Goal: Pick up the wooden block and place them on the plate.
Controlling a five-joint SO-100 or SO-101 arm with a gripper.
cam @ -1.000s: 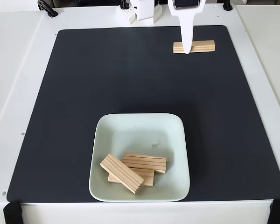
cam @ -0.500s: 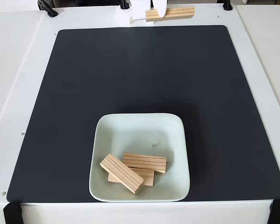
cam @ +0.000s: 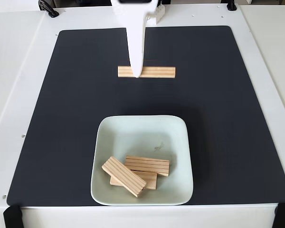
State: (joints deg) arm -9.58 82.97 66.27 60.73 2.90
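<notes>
Gripper [cam: 136, 73] clamped on wooden block [cam: 154, 72], long axis parallel to mat's [cam: 76, 104] far edge; plate [cam: 104, 142] lies toward near edge.

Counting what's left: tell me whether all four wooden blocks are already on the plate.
No: three blocks lie on the plate; the fourth block is at the gripper, above the mat.

The jaws have carried the wooden block [cam: 154, 72] toward the plate [cam: 141, 130].
</notes>
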